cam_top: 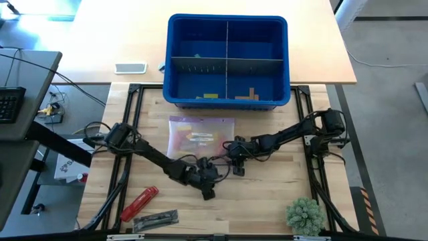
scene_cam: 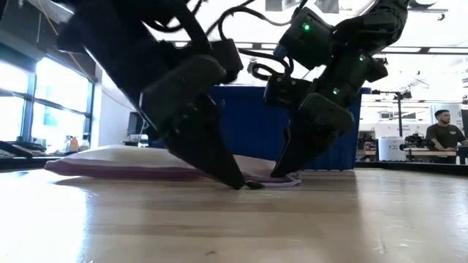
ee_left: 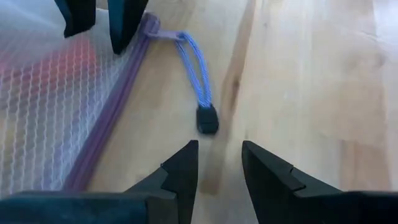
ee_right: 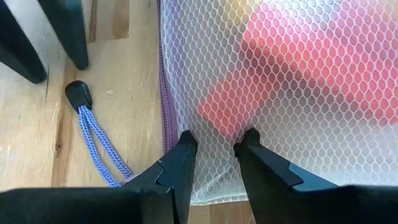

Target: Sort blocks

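On the wooden table (cam_top: 281, 194), the largest thing is the blue bin (cam_top: 227, 61) at the far edge, split into four compartments; a few blocks (cam_top: 249, 95) already lie in the near ones, yellow-green pieces on one side of the divider and tan ones on the other. Between bin and arms lies a mesh pouch (cam_top: 201, 137), zipped along a purple edge, with more coloured blocks (ee_right: 249, 93) showing through the netting, red and orange among them. So most of the task's pieces are, by the look of it, shut inside that pouch.

Both arms reach to the pouch's near corner. The right gripper (ee_right: 214, 146) has its fingers set on the mesh at the zipper edge; they stand narrowly apart with netting between them, so I judge it is at most pressing the pouch down, not pinching it. The left gripper (ee_left: 217, 158) hovers just short of the blue zipper cord (ee_left: 194, 68), its fingers parted and empty, the cord's black end tab (ee_left: 207, 119) lying just ahead of the tips.

The step in hand seems to be opening the pouch. The next move calls for the left fingers to advance over the tab, close on it, and draw the zipper along the edge while the right keeps the mesh pinned.
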